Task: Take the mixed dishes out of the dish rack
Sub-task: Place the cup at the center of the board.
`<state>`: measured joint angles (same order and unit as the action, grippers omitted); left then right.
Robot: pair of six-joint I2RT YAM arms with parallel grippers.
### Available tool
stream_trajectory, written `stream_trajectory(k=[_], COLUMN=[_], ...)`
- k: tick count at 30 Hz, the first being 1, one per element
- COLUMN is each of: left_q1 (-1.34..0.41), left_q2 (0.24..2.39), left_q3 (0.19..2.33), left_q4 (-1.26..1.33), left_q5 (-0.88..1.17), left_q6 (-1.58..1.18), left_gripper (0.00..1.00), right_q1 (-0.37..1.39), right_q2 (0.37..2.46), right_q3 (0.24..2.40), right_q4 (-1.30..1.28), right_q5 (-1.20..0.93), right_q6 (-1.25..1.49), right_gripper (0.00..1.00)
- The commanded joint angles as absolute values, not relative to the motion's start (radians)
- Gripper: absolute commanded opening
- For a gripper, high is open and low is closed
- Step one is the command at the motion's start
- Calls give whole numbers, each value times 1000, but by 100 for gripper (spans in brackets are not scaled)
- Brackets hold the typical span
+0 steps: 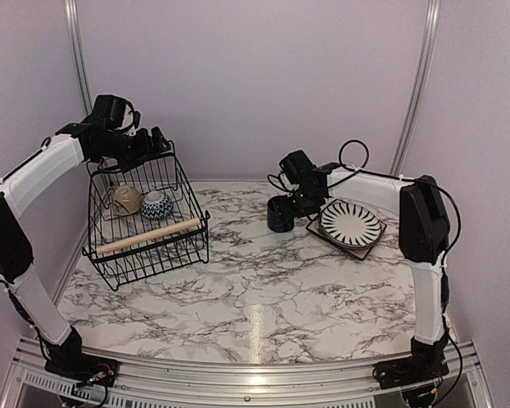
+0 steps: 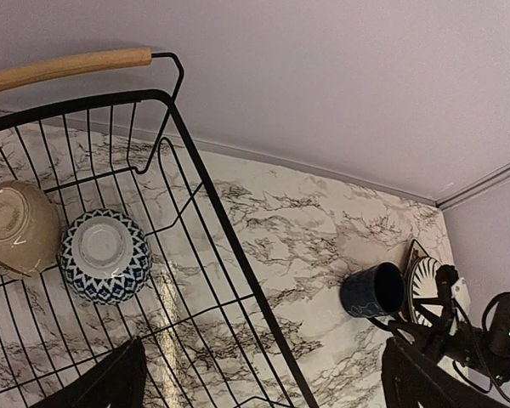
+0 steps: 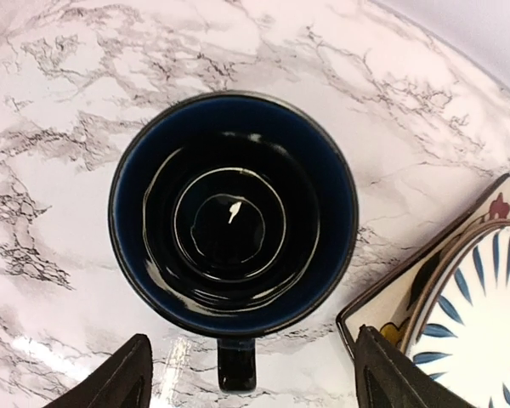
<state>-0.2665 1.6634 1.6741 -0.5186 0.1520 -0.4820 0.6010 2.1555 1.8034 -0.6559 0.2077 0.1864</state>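
Directly beneath the right end effector [image 3: 251,365], fingers apart and off it, the glossy navy mug [image 3: 234,212] stands upright on the marbled table [image 1: 263,289], handle at 6 o'clock, at the table's 1 o'clock. At 10 o'clock, the round cream bowl [image 2: 17,228] and patterned bowl [image 2: 104,255] lie in the wire dish rack [image 2: 206,174], below the wide-open left end effector [image 2: 263,357]; we judge that arm nearer.

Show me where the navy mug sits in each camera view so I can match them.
Top view: mug stands right of centre, just left of the striped plate.
Left wrist: mug at lower right, mouth facing the camera.
Right wrist: mug fills the centre, seen from above, handle toward the bottom edge.
Shared landmark: the striped plate beside it, in all three views.
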Motion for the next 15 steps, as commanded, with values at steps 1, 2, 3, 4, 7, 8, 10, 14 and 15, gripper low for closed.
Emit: stream_trajectory(k=[1, 2, 3, 4, 7, 8, 10, 14, 15], left_q1=[-266, -265, -265, -265, -264, -264, -262, -258, -257], left_q2=[1751, 1770, 1790, 1809, 1865, 1885, 1928, 2010, 2029], left_q3=[1736, 1749, 1760, 1775, 1814, 1828, 1865, 1932, 1947], left_q4=[-653, -663, -669, -675, -684, -687, -701, -725, -729], left_q5=[6, 5, 5, -18, -37, -45, -72, -115, -115], left_q6=[-385, -379, -375, -372, -366, -364, -361, -351, -350], left_gripper=[99, 99, 99, 99, 99, 99, 99, 99, 99], right_q1=[600, 601, 601, 601, 601, 600, 598, 594, 595], right_q2=[2045, 2026, 2005, 1982, 1911, 1890, 1851, 1817, 1808], right_q3=[1779, 1767, 1753, 1733, 1676, 1659, 1634, 1628, 1622], right_q4=[-587, -573, -556, -532, -466, -446, -415, -406, -400], right_q5=[228, 232, 239, 239, 232, 227, 214, 217, 225], right_q6=[175, 174, 173, 171, 163, 163, 160, 163, 168], right_gripper=[82, 82, 83, 85, 91, 93, 97, 99, 98])
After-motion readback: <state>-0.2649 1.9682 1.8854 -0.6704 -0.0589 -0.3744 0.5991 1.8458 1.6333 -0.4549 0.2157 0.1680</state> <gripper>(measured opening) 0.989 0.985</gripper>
